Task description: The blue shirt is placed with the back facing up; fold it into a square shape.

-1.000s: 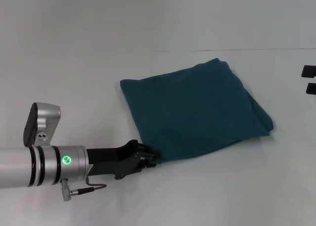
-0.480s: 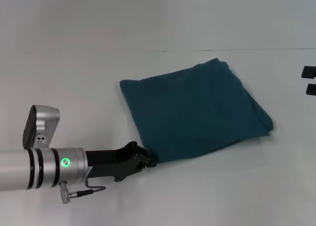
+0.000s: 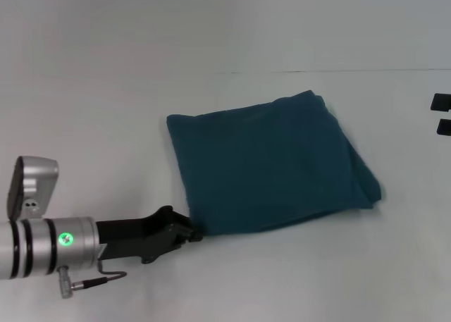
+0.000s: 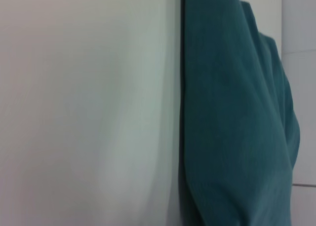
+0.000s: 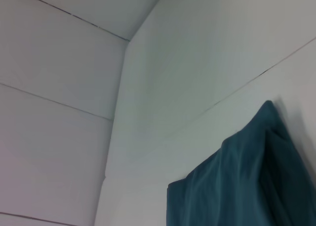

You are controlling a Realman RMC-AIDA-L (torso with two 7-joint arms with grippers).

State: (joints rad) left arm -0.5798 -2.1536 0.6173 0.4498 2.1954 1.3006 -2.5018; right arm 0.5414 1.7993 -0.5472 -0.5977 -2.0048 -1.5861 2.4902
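The blue shirt (image 3: 271,163) is laid on the white tabletop (image 3: 106,110), already folded into a rough square. Its near left corner is pinched by the left claw (image 3: 192,232), seemingly to drag and square it. The right claw (image 3: 442,115) is parked at the far right, its opening not discernible.

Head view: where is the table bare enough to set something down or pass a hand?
The table is bare on the far-left side beyond the blue shirt, and along the near edge on the right, in front of it. The near left is crowded: the left gripper sits at the shirt's near-left corner. The right gripper is at the right edge.
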